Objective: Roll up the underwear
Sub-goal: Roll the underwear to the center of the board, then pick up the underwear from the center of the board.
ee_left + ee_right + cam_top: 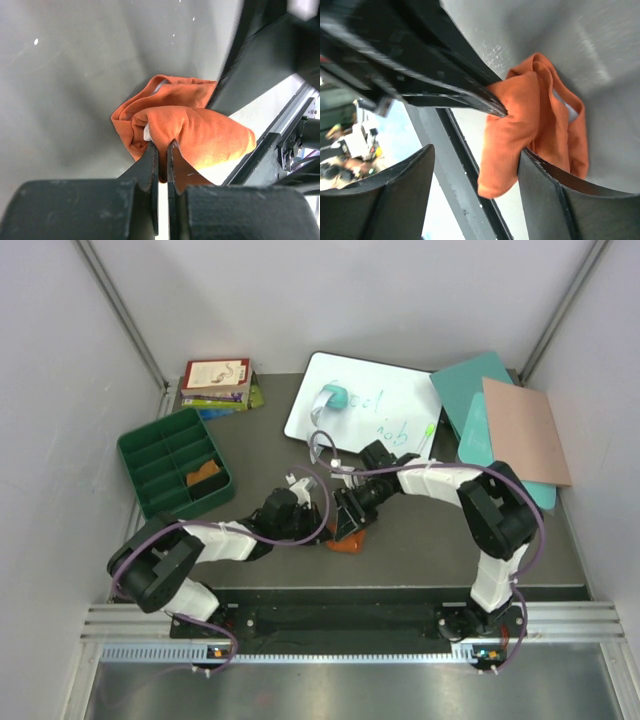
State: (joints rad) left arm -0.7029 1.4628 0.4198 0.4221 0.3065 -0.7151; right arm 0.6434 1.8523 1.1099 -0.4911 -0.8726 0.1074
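Though half-hidden overhead, orange briefs (200, 135) are pinched by left fingers (146, 165) — right fingers (560, 200) spread.

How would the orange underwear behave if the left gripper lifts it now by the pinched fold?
Probably floppy: the orange underwear is bunched in soft folds, so the free part would likely sag. It looks like light, thin cloth. The left gripper is shut on one fold only, so the loose roll may come undone.

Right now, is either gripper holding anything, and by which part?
The left gripper is shut on the rust-orange briefs, pinching a bunched fold at the edge of the cloth. The right gripper stands open, gripping nothing.
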